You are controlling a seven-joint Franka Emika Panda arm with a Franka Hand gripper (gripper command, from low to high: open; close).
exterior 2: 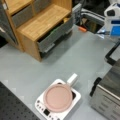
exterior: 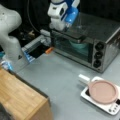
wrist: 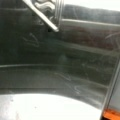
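The end effector [exterior: 65, 27] sits at the top front edge of the toaster oven [exterior: 95, 37], right by the oven door handle [exterior: 72, 35]; whether its fingers are apart or closed on the handle cannot be told. In the wrist view the glass oven door [wrist: 62, 65] fills nearly everything, with a metal rack bar [wrist: 41, 15] at the top.

Inside the one toaster oven, behind the glass, a teal bowl [exterior: 78, 47] shows. The oven carries three black knobs [exterior: 98, 55] in a column on its front panel.

On the grey table [exterior: 57, 82] stands one white hob [exterior 2: 75, 100] bearing one pink pan [exterior 2: 58, 97]. In a front view a wooden drawer cabinet [exterior 2: 37, 25] stands at the top left, with one drawer [exterior 2: 53, 36] pulled partly out; something green lies in it. One small orange object [exterior: 49, 50] lies near the oven's corner.
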